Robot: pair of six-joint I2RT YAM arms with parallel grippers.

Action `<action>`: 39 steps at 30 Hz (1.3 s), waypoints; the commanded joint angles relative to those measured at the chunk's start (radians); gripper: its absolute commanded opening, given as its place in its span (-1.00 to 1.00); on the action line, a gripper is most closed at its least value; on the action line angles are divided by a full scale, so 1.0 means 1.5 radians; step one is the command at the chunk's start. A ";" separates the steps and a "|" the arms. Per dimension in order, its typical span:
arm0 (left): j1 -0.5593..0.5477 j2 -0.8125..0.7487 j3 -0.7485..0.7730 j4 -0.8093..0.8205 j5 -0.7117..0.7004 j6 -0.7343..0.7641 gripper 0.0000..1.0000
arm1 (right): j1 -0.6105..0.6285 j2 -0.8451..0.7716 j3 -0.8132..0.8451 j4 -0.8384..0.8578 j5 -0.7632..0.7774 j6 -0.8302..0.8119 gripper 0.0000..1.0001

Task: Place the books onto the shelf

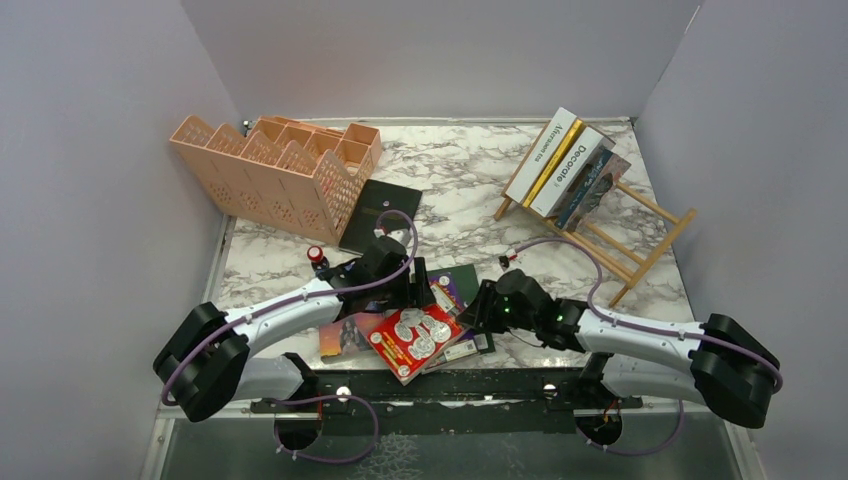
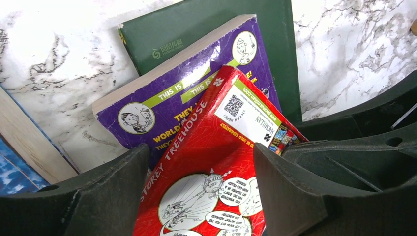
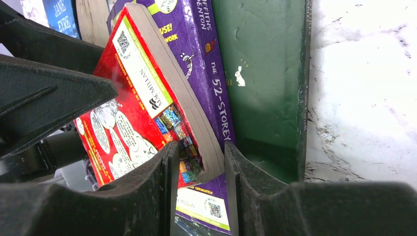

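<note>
Inside the right gripper (image 3: 199,152) sits the red book (image 3: 128,113) (corner pinched)

Peach lattice organizer (image 1: 275,165) is placed at the far-left corner of the marble table (image 1: 460,170). A small red-topped object (image 1: 316,254) is seen near the left edge.

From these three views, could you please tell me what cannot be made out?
Part of the dark green book: under the purple book, both wrist views.
Lower cover of the red book: cut by the edge, left wrist view.
Rightmost book on the shelf: title too small, top view.
</note>
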 commanded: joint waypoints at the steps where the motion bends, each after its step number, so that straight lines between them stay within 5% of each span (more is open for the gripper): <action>1: -0.004 0.008 0.017 0.005 -0.028 0.019 0.61 | 0.002 0.005 0.015 -0.114 0.078 -0.001 -0.24; 5: -0.004 0.007 0.034 -0.022 -0.056 0.030 0.74 | 0.002 -0.005 0.032 -0.158 0.124 -0.013 -0.38; 12: -0.002 -0.016 0.069 -0.062 -0.112 0.043 0.89 | 0.002 -0.061 0.063 -0.204 0.182 -0.054 -0.97; 24: 0.026 -0.093 0.199 -0.134 -0.129 0.036 0.98 | 0.002 -0.157 0.234 -0.190 0.281 -0.318 -0.99; 39: 0.051 -0.149 0.277 -0.137 -0.100 0.004 0.98 | 0.002 -0.087 0.419 -0.100 0.366 -0.723 -0.98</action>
